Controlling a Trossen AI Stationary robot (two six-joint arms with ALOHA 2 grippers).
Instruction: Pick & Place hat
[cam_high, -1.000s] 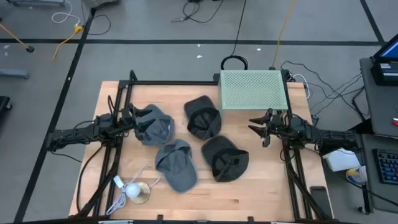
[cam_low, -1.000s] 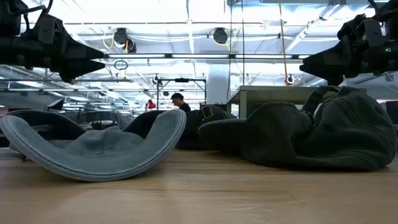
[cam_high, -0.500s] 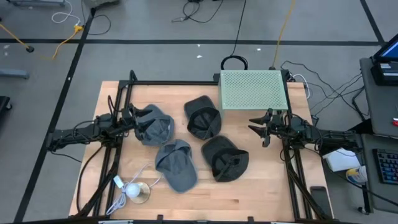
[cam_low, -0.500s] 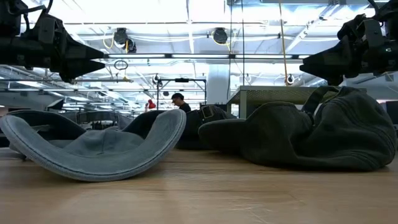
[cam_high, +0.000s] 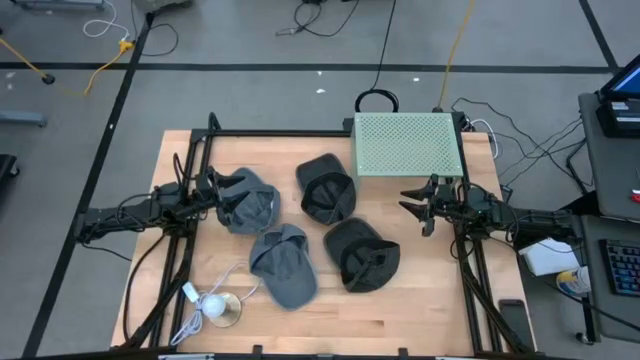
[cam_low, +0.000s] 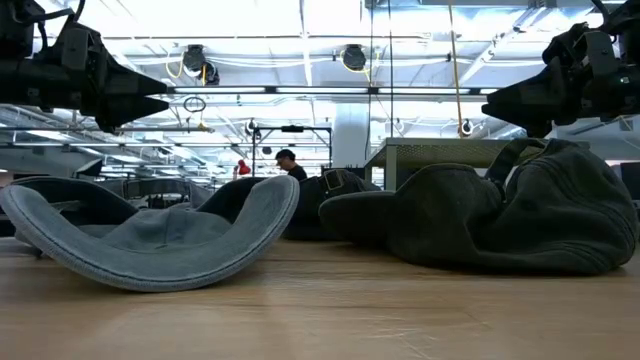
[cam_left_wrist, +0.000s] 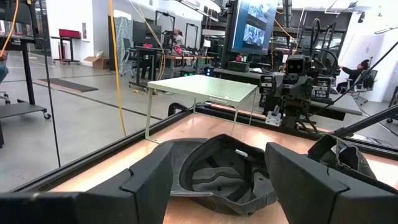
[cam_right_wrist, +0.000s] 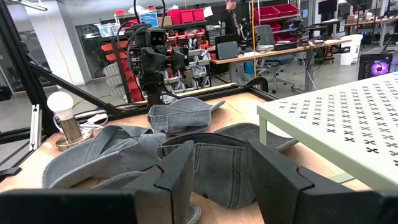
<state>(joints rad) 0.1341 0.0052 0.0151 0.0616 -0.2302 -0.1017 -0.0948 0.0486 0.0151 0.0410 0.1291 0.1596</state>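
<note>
Low view: nearest the camera a light grey cap lies upturned on the wood table, brim curled up, with a dark cap just beside it; neither is touched. Both arms hang above at the table's sides, likely parked before a pick. Left gripper sits at the left edge next to the blue-grey cap, fingers spread, nothing between them; its wrist view looks straight over a dark cap's open underside, so my guess is that's the first target. Right gripper hovers at the right edge, fingers also spread and empty, just short of the green perforated stand. Further back, a fourth cap lies mid-table. The stand at the far edge looks like the drop spot. Lamp near the front-left corner, clear of the work.
</note>
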